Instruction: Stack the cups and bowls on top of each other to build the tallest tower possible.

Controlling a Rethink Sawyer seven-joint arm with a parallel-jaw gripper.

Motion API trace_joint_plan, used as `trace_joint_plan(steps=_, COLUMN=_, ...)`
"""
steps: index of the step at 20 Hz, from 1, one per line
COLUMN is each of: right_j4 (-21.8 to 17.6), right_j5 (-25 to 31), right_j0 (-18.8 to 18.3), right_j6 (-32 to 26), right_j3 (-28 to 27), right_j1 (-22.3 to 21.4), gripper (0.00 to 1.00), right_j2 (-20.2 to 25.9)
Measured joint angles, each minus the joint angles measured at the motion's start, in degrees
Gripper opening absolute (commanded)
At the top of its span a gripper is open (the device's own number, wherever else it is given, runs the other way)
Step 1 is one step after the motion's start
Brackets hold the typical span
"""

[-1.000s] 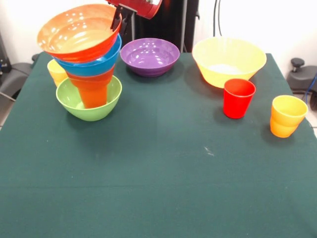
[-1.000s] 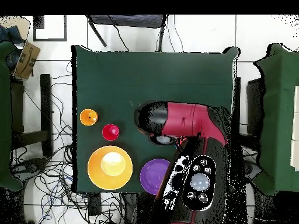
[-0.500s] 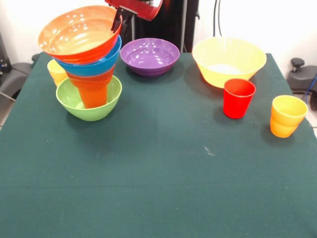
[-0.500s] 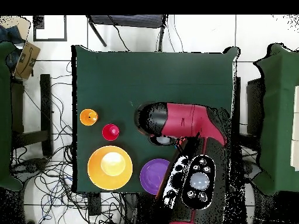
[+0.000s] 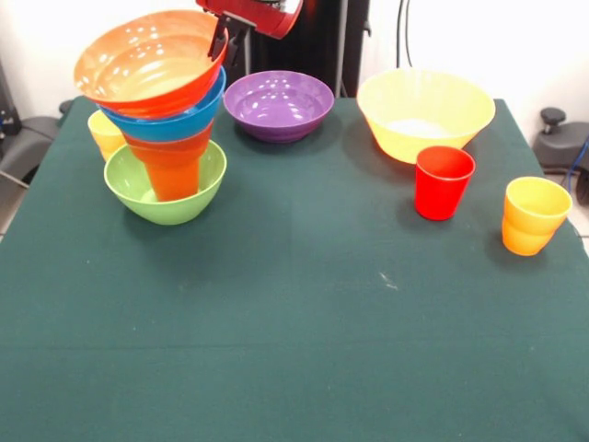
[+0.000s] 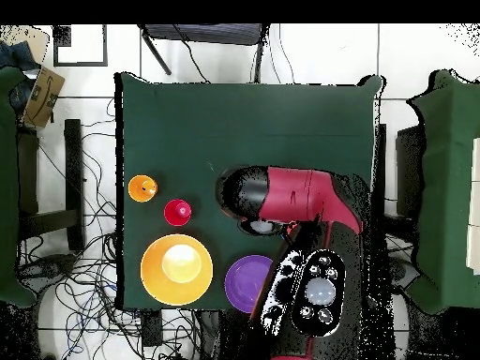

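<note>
Front camera faces robot across table (image 5: 294, 350); overhead camera looks straight down, farther; both share table.

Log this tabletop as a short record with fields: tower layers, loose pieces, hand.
tower: green bowl at base, orange cup, blue bowl, wide orange bowl on top, tilted
loose bowls: purple bowl, big yellow bowl
loose cups: red cup, yellow-orange cup, yellow cup behind tower
hand: at the top bowl's rim; closed

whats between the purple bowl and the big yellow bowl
Nothing: in the front view only bare green tablecloth separates the purple bowl from the big yellow bowl. The overhead view shows them side by side, apart.
</note>
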Motion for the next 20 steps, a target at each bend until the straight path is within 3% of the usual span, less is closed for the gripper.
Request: trace_joint_plan(steps=20, right_j4=0.01, right_j5=-0.46, right_j0=0.00, right_j6=0.00, right_j3=0.11, right_j1=0.65, gripper=0.00, right_j2=0.00)
